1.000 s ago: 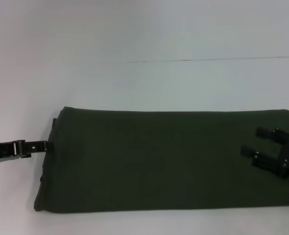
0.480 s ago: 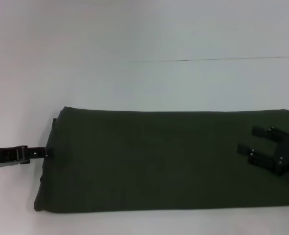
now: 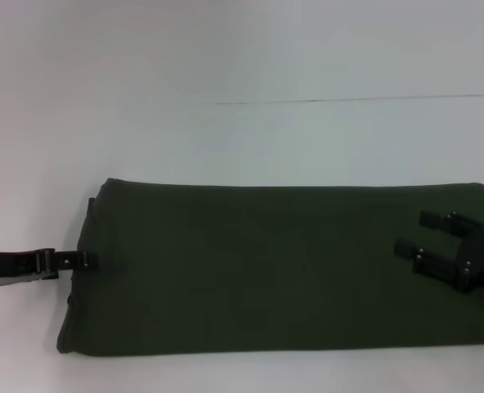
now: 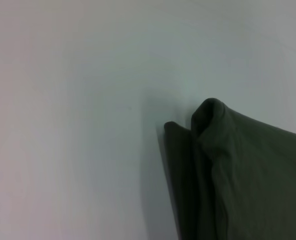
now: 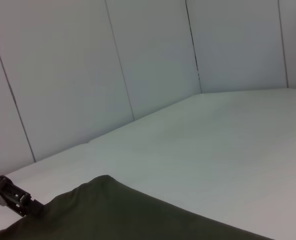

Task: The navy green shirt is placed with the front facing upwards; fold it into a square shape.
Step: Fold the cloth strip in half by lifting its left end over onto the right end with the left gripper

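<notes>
The navy green shirt [image 3: 282, 266] lies folded into a long dark olive band across the white table [image 3: 225, 139]. Its lettering and neckline are hidden. My left gripper [image 3: 84, 259] reaches in from the left and meets the shirt's left end about midway along that edge. The left wrist view shows that layered end [image 4: 228, 170] close up. My right gripper [image 3: 412, 232] is open and hovers over the shirt's right end, holding nothing. The right wrist view shows the shirt [image 5: 117, 215] with the left gripper [image 5: 15, 199] far off at its end.
Pale wall panels [image 5: 137, 60] stand behind the table. A thin seam line [image 3: 356, 100] runs across the table's far right part. The shirt's right end reaches the edge of the head view.
My left gripper has moved straight down at the shirt's left end. My right gripper has shifted a little left over the shirt. The shirt has not moved.
</notes>
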Motion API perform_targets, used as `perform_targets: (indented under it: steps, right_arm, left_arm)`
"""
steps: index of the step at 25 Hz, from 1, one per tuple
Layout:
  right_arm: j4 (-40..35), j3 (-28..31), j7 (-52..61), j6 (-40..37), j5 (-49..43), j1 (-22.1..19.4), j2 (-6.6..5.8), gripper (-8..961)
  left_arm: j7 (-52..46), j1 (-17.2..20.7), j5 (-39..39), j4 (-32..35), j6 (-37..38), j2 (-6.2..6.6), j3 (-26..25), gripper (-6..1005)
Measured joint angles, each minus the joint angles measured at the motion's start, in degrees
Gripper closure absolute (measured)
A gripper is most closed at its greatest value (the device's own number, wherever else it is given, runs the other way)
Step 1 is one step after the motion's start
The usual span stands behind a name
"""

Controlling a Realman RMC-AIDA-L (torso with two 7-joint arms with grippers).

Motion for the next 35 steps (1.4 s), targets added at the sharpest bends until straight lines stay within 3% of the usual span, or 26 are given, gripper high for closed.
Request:
perform_targets:
  steps: [35]
  right_arm:
    - [-0.01,0.01,1.70,0.55,0.00,-0.23,0.00,173]
  left_arm:
    - [0.29,-2.11,-0.58,-5.41,2.24,0.15,1.49,126]
